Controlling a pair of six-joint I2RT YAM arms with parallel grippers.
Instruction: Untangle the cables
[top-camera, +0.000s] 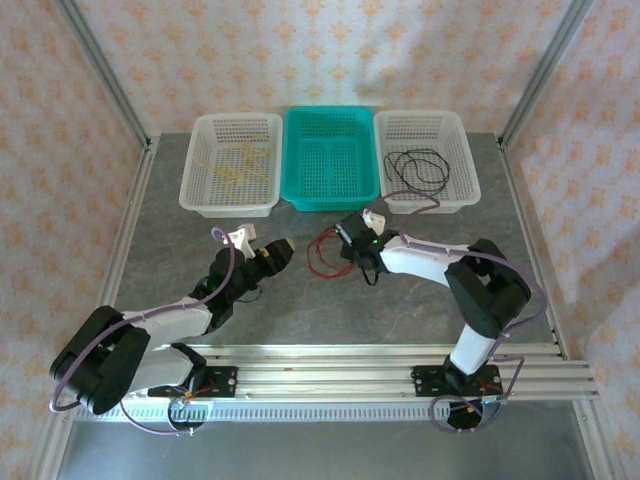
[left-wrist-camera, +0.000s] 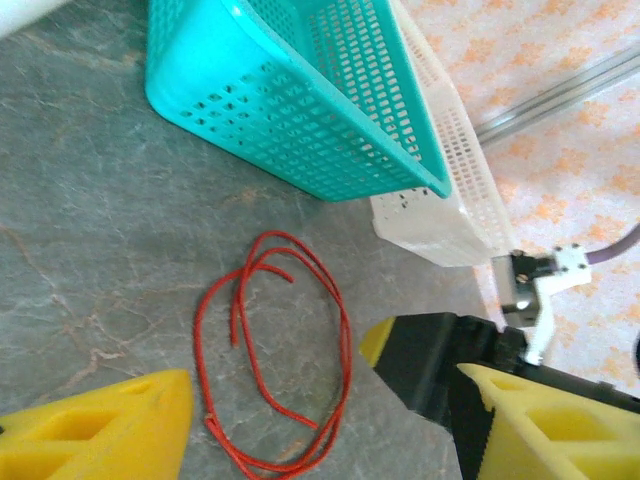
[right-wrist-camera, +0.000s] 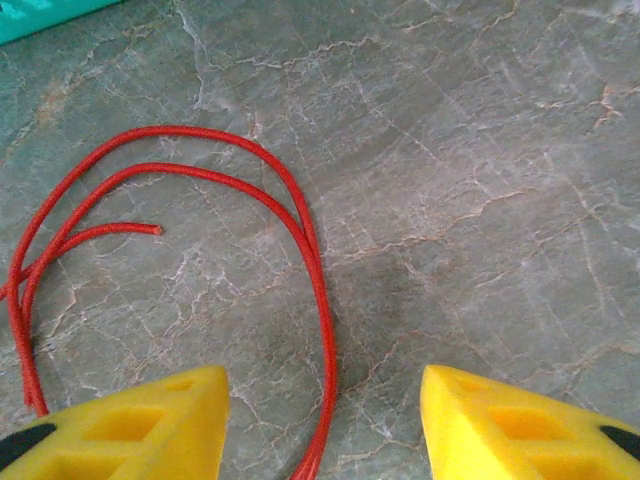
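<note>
While right fingers (right-wrist-camera: 130, 425) straddle red cable (right-wrist-camera: 318, 290), parted, left fingers (left-wrist-camera: 100, 425) apart, empty.

From above, the right side of the thin red wire loop (top-camera: 310, 258) is hidden under the right arm's black-and-yellow gripper (top-camera: 345, 243). The pale yellow wire (top-camera: 238, 165) in the left white perforated basket (top-camera: 228, 206) is too faint to count its coils. At the right wrist, the red loop runs off the left and bottom edges, and the bottom edge also cuts off the yellow fingertips (right-wrist-camera: 140, 425).
</note>
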